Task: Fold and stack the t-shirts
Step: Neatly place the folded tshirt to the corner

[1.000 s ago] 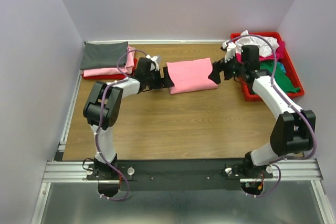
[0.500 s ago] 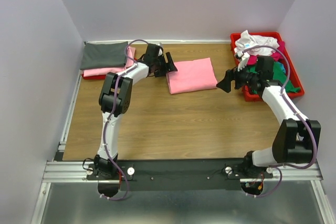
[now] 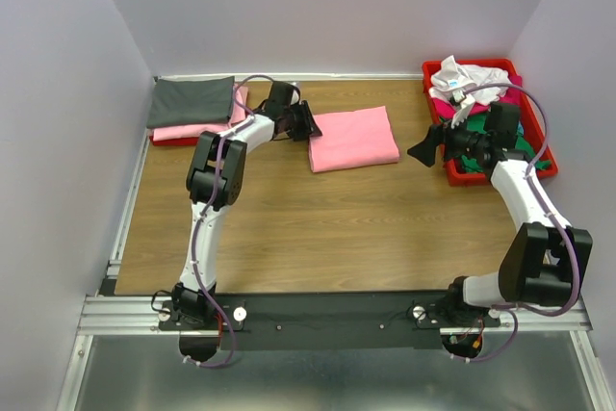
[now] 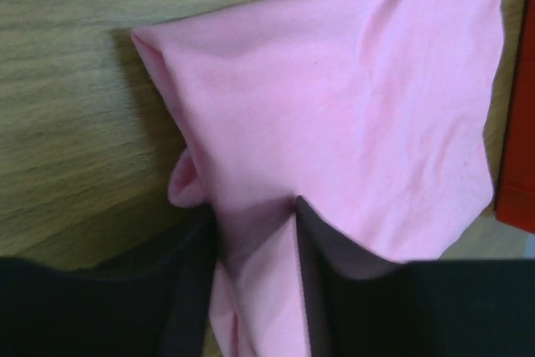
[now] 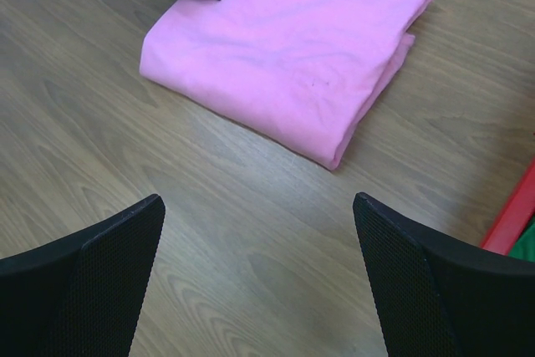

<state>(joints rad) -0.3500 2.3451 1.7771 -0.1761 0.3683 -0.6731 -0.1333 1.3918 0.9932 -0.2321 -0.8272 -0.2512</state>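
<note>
A folded light pink t-shirt (image 3: 353,138) (image 4: 351,106) (image 5: 284,48) lies flat on the wooden table, back centre. My left gripper (image 3: 310,128) (image 4: 253,215) is at its left edge, fingers closed on a bunched fold of the pink cloth. My right gripper (image 3: 422,153) (image 5: 257,202) hovers wide open and empty to the right of the shirt, over bare wood. A stack of folded t-shirts, dark grey (image 3: 191,101) over pink (image 3: 192,130), sits at the back left.
A red tray (image 3: 435,68) (image 5: 510,219) at the back right holds loose white (image 3: 462,76), magenta and green (image 3: 515,146) shirts. Another red tray's edge (image 3: 173,141) shows under the left stack. Walls close in at the back and both sides.
My left gripper swung in onto the pink shirt's left edge and its jaws narrowed on the cloth. My right gripper drew back to the right, away from the shirt, still open.
</note>
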